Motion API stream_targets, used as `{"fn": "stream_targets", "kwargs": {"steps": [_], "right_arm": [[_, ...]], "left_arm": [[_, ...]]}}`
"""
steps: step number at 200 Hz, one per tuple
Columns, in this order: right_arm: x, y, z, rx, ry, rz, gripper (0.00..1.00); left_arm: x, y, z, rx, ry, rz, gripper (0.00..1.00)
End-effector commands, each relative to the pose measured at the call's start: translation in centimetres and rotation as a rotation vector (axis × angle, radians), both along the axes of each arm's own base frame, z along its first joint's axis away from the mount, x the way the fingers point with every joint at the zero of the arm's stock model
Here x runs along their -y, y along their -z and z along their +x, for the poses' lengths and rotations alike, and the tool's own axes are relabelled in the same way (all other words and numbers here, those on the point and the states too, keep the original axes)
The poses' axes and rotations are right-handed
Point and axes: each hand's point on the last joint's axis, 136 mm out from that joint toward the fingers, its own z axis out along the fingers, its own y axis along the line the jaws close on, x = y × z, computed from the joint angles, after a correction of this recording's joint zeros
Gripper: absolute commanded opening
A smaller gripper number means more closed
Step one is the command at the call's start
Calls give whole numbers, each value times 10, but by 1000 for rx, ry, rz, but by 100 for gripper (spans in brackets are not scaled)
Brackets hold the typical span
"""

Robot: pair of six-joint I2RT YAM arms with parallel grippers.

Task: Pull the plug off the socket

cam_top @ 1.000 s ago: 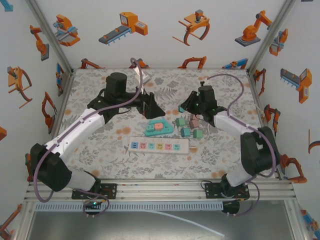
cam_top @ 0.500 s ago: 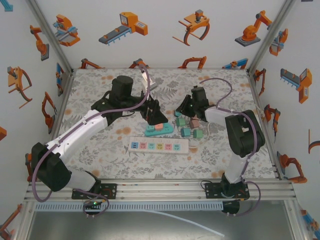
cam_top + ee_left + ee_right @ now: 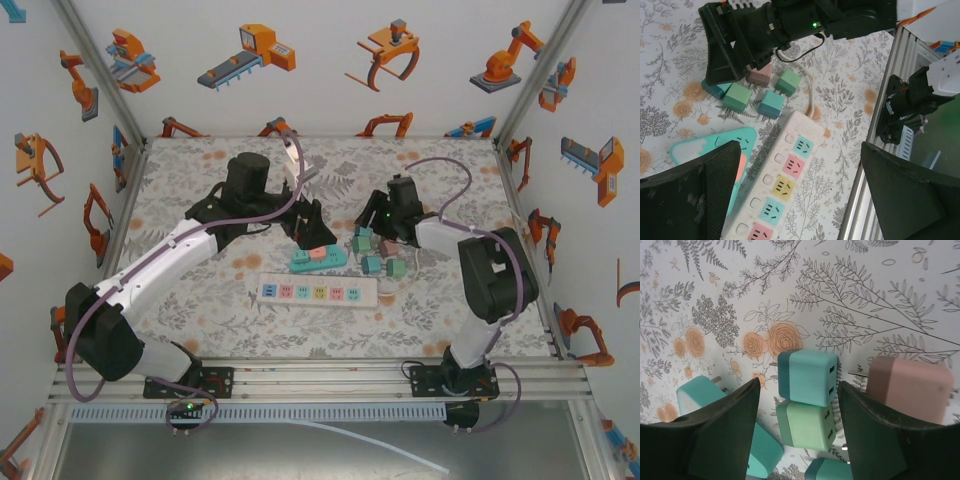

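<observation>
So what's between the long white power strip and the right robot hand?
A heap of loose plug adapters, teal, green and pink, lies between the power strip and the right gripper, clearest in the top view.

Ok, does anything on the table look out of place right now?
Nothing looks damaged. The loose plugs lie in a jumbled cluster just beyond the power strip, tipped on their sides rather than seated in any socket.
</observation>
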Motion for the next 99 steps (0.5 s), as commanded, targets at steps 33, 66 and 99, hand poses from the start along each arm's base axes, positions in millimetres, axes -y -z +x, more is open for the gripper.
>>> {"fn": "stream_targets", "kwargs": {"steps": [33, 66, 99], "right_arm": [[24, -49, -9, 119, 3, -117, 63], [26, -104, -18, 308, -76, -167, 64], [5, -161, -44, 584, -259, -211, 64]], "left_arm": [[-14, 17, 25, 32, -161, 99, 97], [-35, 27, 51, 48, -349, 178, 97], [-56, 35, 72, 33, -502, 226, 97]]}}
